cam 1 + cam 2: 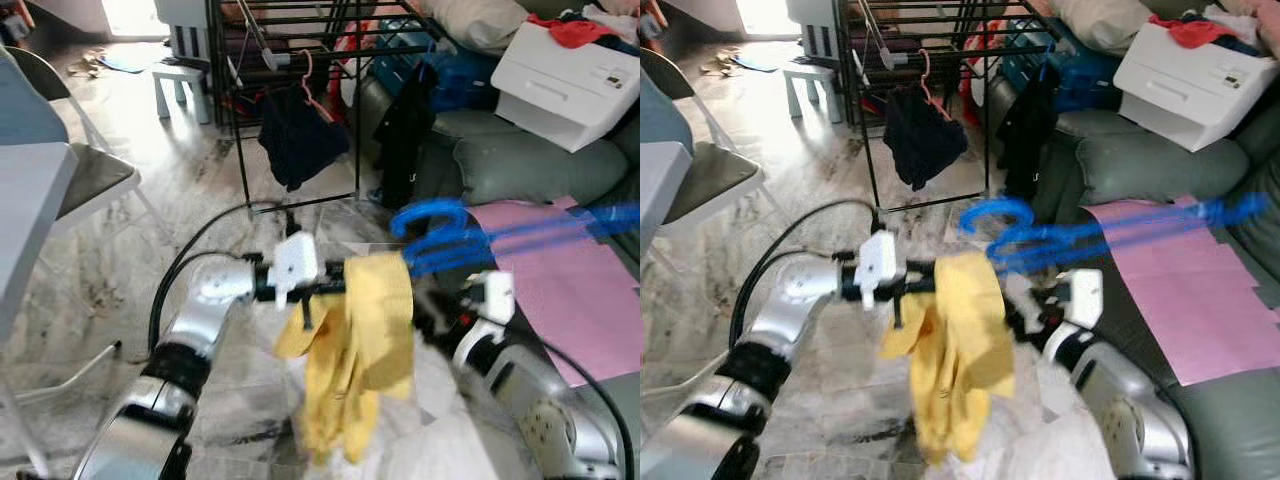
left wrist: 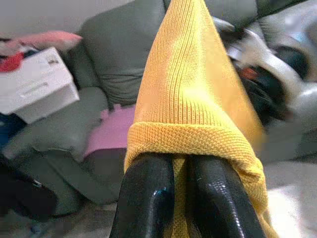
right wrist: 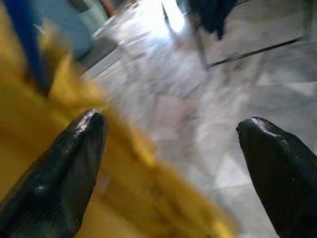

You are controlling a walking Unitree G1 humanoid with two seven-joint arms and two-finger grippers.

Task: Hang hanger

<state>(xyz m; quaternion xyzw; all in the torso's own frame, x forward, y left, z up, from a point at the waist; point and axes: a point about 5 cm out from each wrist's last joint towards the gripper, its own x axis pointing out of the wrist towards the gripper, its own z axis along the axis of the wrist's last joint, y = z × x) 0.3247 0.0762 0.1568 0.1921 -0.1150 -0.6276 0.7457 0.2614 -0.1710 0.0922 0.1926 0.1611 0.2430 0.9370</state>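
The left arm's silver forearm rises from the near edge of the head view, and its left gripper (image 1: 318, 290) is pinched tight on a fold of the yellow knit garment (image 1: 355, 350). In the left wrist view the two glossy black fingers (image 2: 148, 198) sit pressed together with a ribbed hem wrapped over their tips. That pinch seems meant to keep the cloth up and spread so the hanger can be worked into it or carried along with it. The fabric is soft and finely ribbed, drooping in loose folds below the grip.

Just right of the garment's top, the blue hanger (image 1: 470, 235) reaches out sideways, its hook curling above the yellow cloth and its thin arms trailing toward the sofa. It is smeared by motion blur, but its chunky hook shows it is plastic. It touches or passes into the top of the garment.

Further right, the right gripper (image 3: 171, 163) is spread wide and holds nothing, its rounded black fingertips well apart with yellow cloth and a blue bar beside one of them. The right arm rises beneath the hanger.

Beyond, a black metal drying rack (image 1: 290, 60) stands on the marble floor (image 1: 150, 200) with a dark garment (image 1: 300, 140) hung from it on a pink hanger: the likely place to hang this one. A grey sofa (image 1: 520, 160) holding a white box (image 1: 570, 80) sits at the right, with a pink mat (image 1: 570, 290) spread just in front.
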